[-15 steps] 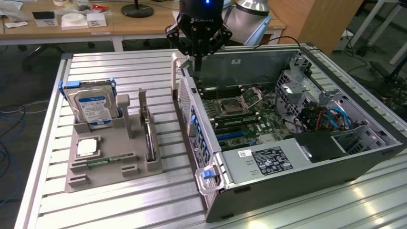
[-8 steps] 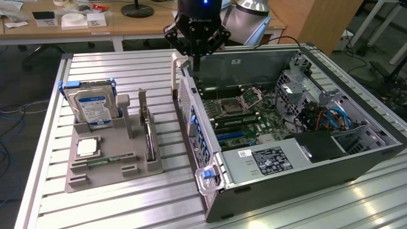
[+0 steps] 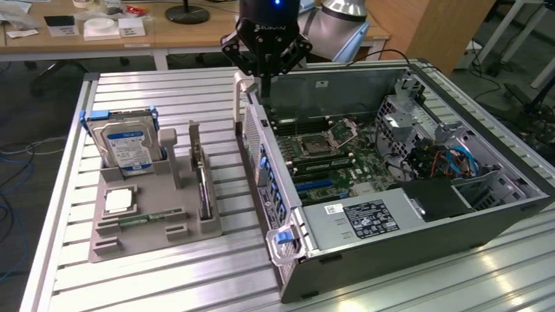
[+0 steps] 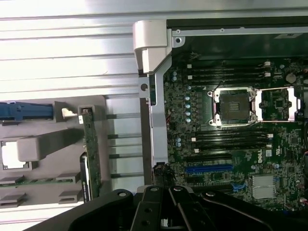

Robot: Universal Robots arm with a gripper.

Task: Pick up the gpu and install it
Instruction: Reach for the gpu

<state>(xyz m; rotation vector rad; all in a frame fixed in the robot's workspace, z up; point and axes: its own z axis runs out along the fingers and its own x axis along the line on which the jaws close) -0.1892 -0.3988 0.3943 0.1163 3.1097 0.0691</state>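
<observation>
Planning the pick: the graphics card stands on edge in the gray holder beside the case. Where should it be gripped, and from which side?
Pinch the graphics card across its thin top edge, near mid-length, coming straight down. It stands upright in the holder, lower edge slotted in, so probably only the top is free. Avoid the metal bracket end.

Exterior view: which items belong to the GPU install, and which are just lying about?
In the job: gpu standing in the grey holder; shut hand above the open computer case; motherboard.
Lying about: hard drive; processor chip; memory stick, all in the holder.
</observation>
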